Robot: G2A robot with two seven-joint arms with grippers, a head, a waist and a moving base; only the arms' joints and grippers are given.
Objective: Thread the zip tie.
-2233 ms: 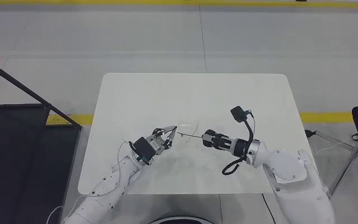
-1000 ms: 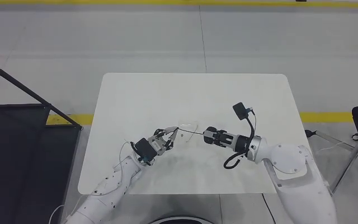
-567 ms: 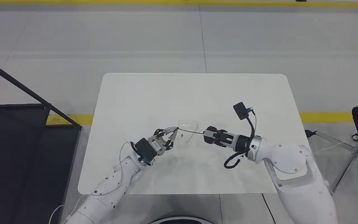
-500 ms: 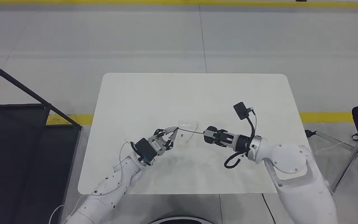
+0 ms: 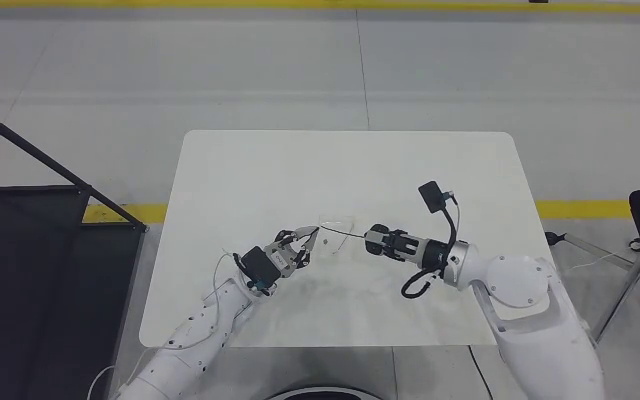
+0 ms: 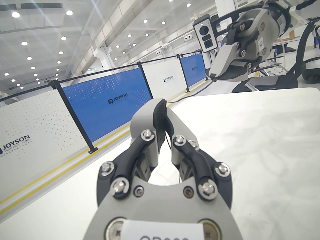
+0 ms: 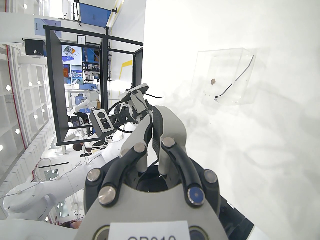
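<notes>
A thin black zip tie (image 5: 342, 235) stretches above the middle of the white table (image 5: 300, 170) between my two grippers. My left gripper (image 5: 310, 238) is shut on one end of it. Its fingertips (image 6: 160, 104) press together, and the strand (image 6: 190, 92) runs from them toward the other gripper. My right gripper (image 5: 367, 237) is shut on the other end. In the left wrist view the right gripper (image 6: 215, 76) hangs above the table. In the right wrist view my right gripper (image 7: 153, 112) points at the left gripper (image 7: 136, 93), from which a short black tail sticks out.
A small clear plastic box (image 5: 338, 220) sits on the table between the two grippers. Another black zip tie (image 7: 238, 76) and a small brown speck lie inside the clear box (image 7: 200, 76). A black frame stands off the table's left side.
Since two seconds ago the right gripper has shifted slightly toward the far edge and the left gripper has edged toward it. Over the last half second nothing visibly moved.
</notes>
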